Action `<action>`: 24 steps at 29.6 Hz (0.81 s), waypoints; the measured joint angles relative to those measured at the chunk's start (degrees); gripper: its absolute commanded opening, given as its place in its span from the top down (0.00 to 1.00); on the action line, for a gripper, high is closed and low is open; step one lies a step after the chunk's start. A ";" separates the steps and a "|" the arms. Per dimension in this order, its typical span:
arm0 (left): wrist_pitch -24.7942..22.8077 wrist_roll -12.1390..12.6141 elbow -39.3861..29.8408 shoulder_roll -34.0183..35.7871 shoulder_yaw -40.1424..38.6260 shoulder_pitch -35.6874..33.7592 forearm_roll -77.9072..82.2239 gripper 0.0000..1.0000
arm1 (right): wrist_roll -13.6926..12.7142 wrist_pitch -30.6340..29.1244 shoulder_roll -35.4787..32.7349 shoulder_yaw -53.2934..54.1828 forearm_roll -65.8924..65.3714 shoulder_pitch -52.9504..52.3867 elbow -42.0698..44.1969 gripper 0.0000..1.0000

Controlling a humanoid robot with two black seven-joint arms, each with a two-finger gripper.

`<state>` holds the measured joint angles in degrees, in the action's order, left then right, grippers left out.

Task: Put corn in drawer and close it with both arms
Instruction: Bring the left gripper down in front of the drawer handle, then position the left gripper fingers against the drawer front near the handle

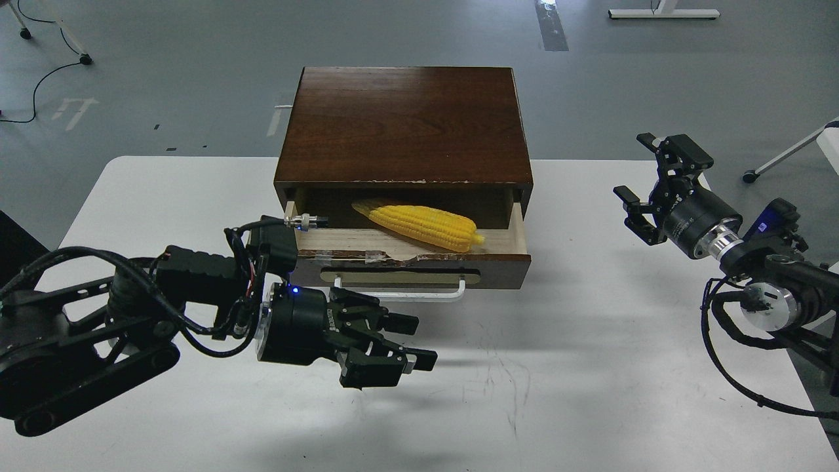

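The yellow corn (423, 225) lies inside the open drawer (406, 269), tip pointing back left. The drawer stands pulled out of the dark brown box (403, 124); its white bar handle (400, 292) faces me. My left gripper (403, 344) is well above the table just in front of the drawer's left half, fingers nearly closed and empty, pointing right. My right gripper (645, 190) is open and empty, held above the table well right of the drawer.
The white table (557, 367) carries the box at its back middle. The left arm's body (98, 328) lies across the table's front left. The right arm's elbow and cables (767, 308) sit at the right edge. Grey floor lies beyond.
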<state>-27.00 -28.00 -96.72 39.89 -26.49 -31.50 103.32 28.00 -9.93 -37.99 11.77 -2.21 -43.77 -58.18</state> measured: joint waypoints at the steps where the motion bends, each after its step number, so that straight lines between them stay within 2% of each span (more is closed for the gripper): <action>1: 0.44 0.00 1.00 -0.06 -0.12 1.35 -0.21 1.00 | 0.00 0.00 0.01 0.00 -0.03 0.00 0.00 0.03; 6: 2.91 0.00 6.12 -0.89 -0.67 5.22 -3.58 1.00 | 0.00 0.00 0.02 0.00 -0.14 0.06 0.00 0.03; 11: 3.28 0.00 10.20 -1.29 -1.33 5.69 -10.18 1.00 | 0.00 0.03 0.02 -0.01 -0.26 0.65 0.00 0.03; 16: 2.10 0.00 10.91 -0.85 -1.71 5.70 -16.89 1.00 | 0.00 0.07 0.02 -0.01 -0.33 0.85 0.00 0.03; 24: -0.96 0.00 10.37 -0.76 -4.39 5.69 -18.27 1.00 | 0.00 0.00 0.02 -0.01 -0.35 0.97 -0.09 0.03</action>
<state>-27.96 -28.00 -86.35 39.13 -30.88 -25.81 85.04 28.00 -9.93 -37.97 11.77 -2.56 -42.80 -58.28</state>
